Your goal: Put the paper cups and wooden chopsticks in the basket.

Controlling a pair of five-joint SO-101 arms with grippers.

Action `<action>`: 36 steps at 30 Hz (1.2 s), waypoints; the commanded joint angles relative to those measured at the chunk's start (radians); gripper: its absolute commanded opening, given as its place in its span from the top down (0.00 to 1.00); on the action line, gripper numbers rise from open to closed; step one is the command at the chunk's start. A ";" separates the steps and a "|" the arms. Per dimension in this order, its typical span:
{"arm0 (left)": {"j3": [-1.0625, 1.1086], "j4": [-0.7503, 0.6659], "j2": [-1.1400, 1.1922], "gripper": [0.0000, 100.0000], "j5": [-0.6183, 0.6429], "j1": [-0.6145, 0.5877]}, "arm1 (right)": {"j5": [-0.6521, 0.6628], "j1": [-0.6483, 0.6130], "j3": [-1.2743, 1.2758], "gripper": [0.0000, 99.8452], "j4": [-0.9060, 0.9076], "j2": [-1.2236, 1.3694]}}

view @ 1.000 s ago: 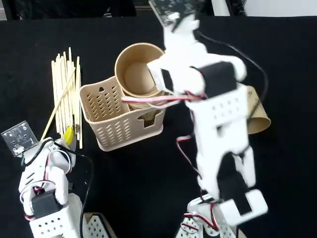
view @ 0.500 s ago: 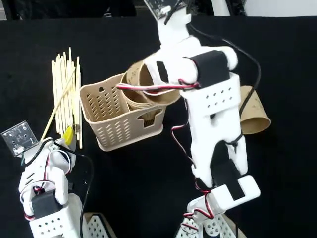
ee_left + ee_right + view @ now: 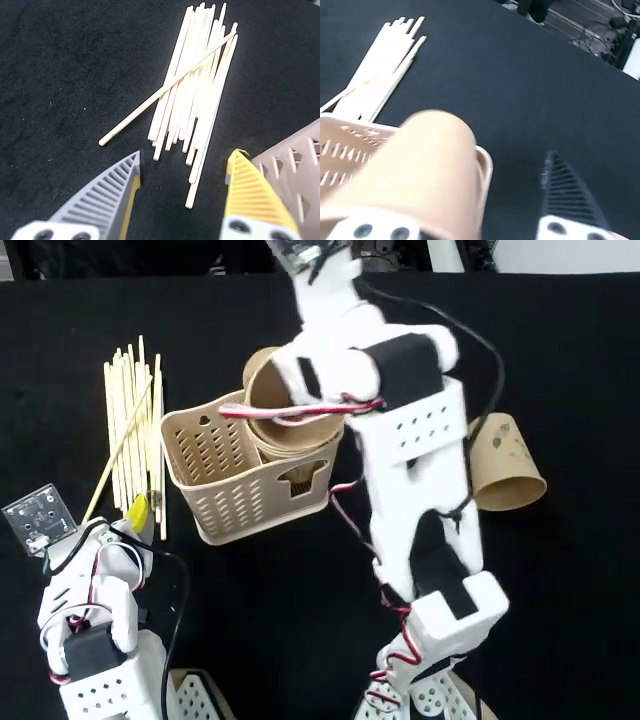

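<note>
R arm has swung left over the last sec. The paper cup point(image 3: 265, 390) it brought in sat mouth-up above the basket point(image 3: 215, 495) then; now it tips toward far-left, lying on top of the stacked cups point(image 3: 290, 447) already in the basket's right part. In the wrist view the right gripper point(image 3: 510, 170) looks spread, w/ black table point(image 3: 580, 360) showing between the cup and one jaw, so I read it as let go or nearly. That cup still has to be set into the basket. The second cup point(image 3: 505, 465) hasn't budged and lies on its side, right of the basket. Chopsticks point(image 3: 130, 420) are unchanged, bundled left of the basket. The left gripper point(image 3: 186, 155) hasn't moved – wide open over their near ends, holding nothing. I'd go for those next.
</note>
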 commanded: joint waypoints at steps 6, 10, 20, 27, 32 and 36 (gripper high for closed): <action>-0.025 -0.006 -0.008 0.73 -0.002 0.010 | 0.006 0.078 -0.045 0.96 0.029 -0.002; -0.025 -0.006 -0.008 0.73 -0.002 0.010 | 0.003 0.081 -0.031 0.96 0.037 -0.002; -0.025 -0.006 -0.008 0.73 -0.002 0.010 | 0.009 0.078 0.188 0.95 0.038 -0.185; -0.025 -0.006 -0.008 0.73 -0.002 0.010 | 0.002 0.054 0.306 0.85 0.035 -0.255; -0.015 -0.034 -0.008 0.73 -0.002 0.010 | -0.031 0.052 0.288 0.74 0.035 -0.263; 0.007 -0.075 -0.008 0.73 -0.002 0.010 | -0.031 0.051 0.254 0.73 0.037 -0.265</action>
